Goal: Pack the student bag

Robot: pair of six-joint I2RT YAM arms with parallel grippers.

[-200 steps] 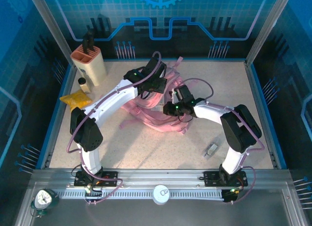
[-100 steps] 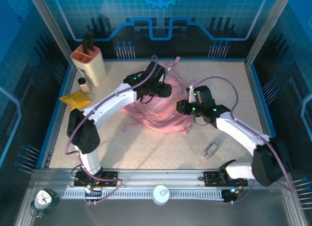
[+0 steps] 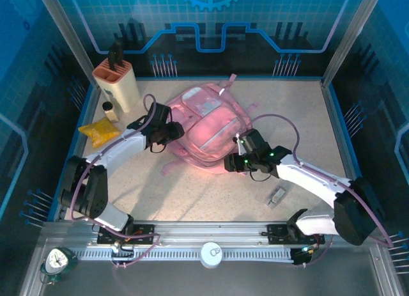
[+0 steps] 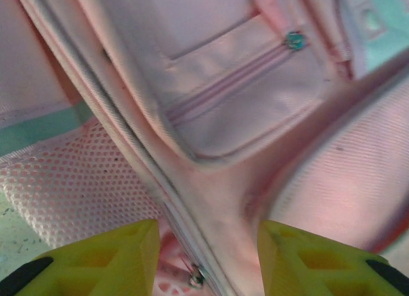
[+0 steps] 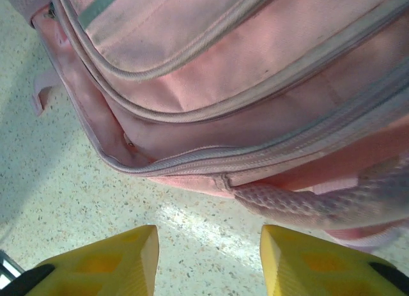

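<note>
The student bag, a pink backpack, lies flat on the table at centre back with its front pockets up. My left gripper is at the bag's left edge. In the left wrist view the left gripper is open, its yellow fingers apart, with a zip seam and a metal pull of the student bag lying in the gap. My right gripper is at the bag's near right corner. In the right wrist view the right gripper stands open over bare table, just short of the student bag and its mesh strap.
A knife block, a small bottle and a yellow packet sit at the back left. A small grey object lies near the right arm. A white round tin and a green clock rest on the front rail.
The bag was bunched up between both grippers; now it lies spread flat. Both grippers have opened and drawn away, the left toward the left, the right toward the near side.
</note>
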